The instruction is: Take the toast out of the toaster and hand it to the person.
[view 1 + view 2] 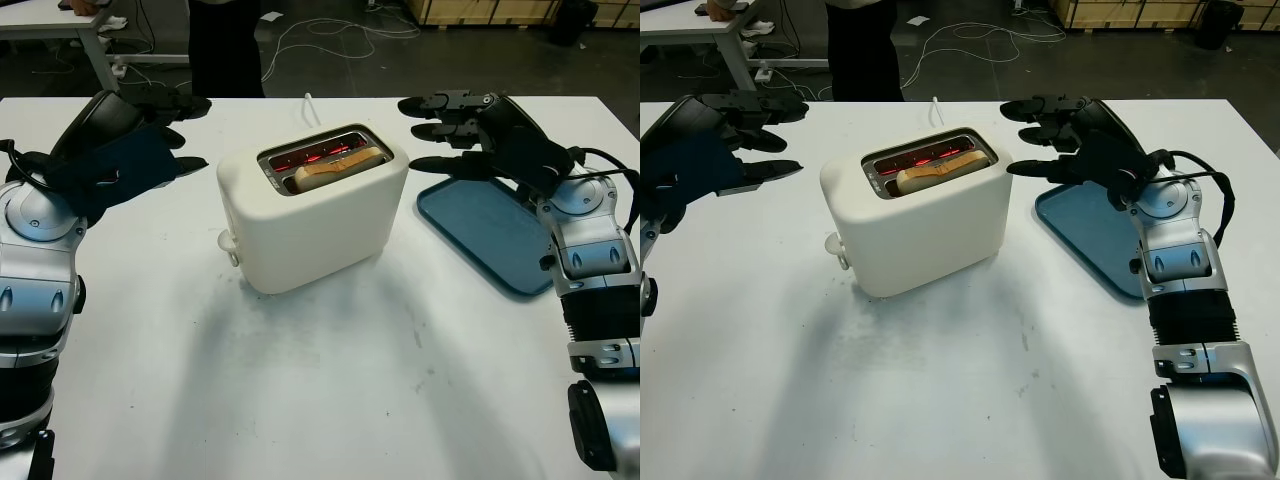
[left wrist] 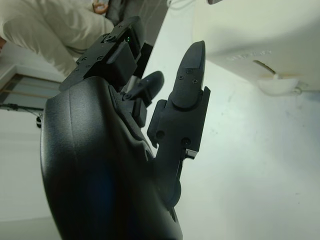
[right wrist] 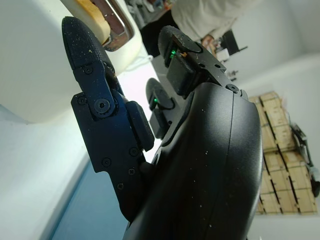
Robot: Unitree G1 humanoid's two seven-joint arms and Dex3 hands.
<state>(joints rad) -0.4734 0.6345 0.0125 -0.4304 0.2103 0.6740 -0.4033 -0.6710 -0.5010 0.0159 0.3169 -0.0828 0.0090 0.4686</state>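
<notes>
A cream toaster (image 1: pixel 310 215) stands in the middle of the white table, its slots glowing red. A slice of toast (image 1: pixel 338 166) sticks up from the nearer slot. My right hand (image 1: pixel 450 130) hovers open just right of the toaster's top, a short gap away; the right wrist view shows the toast (image 3: pixel 92 12) beyond one of its fingers (image 3: pixel 85 45). My left hand (image 1: pixel 175 135) is open to the left of the toaster, apart from it, with the toaster's side (image 2: pixel 260 35) near it in the left wrist view. A person (image 1: pixel 225 45) in dark trousers stands behind the table's far edge.
A blue tray (image 1: pixel 485 230) lies flat to the right of the toaster, partly under my right forearm. A white cord (image 1: pixel 308 105) runs from the toaster toward the far edge. The toaster's lever knob (image 1: pixel 228 243) juts out at its near left corner.
</notes>
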